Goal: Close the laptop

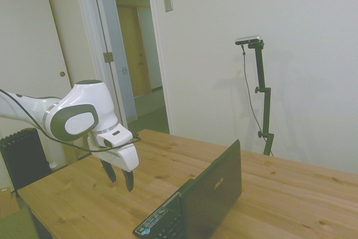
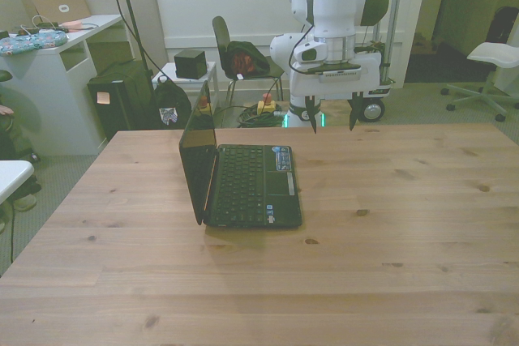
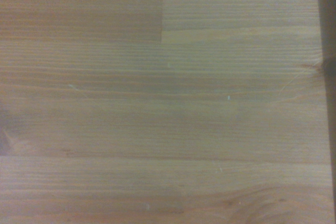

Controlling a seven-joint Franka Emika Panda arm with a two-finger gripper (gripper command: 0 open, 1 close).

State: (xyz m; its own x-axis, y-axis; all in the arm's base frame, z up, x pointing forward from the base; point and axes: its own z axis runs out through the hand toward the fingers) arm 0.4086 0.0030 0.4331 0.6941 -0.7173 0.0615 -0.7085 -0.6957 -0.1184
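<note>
Pale plain walls [image 1: 235, 20] enclose the room, and an open doorway [image 1: 137, 54] leads to a corridor with a wooden door. A dark ribbed radiator [image 1: 22, 158] stands low beside the knotty pine table [image 2: 389, 224]. Behind it sit a black chair [image 2: 235, 58], a white desk [image 2: 73, 42] and a white swivel chair [image 2: 495, 58] on greenish carpet.

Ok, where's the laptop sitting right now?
The laptop stands open on the wooden table, left of centre in the front view, its screen on the front view's left. The claw hangs open beyond it, apart from it.

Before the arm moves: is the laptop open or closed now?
Open. The laptop has its lid standing nearly upright, with the keyboard uncovered.
</note>
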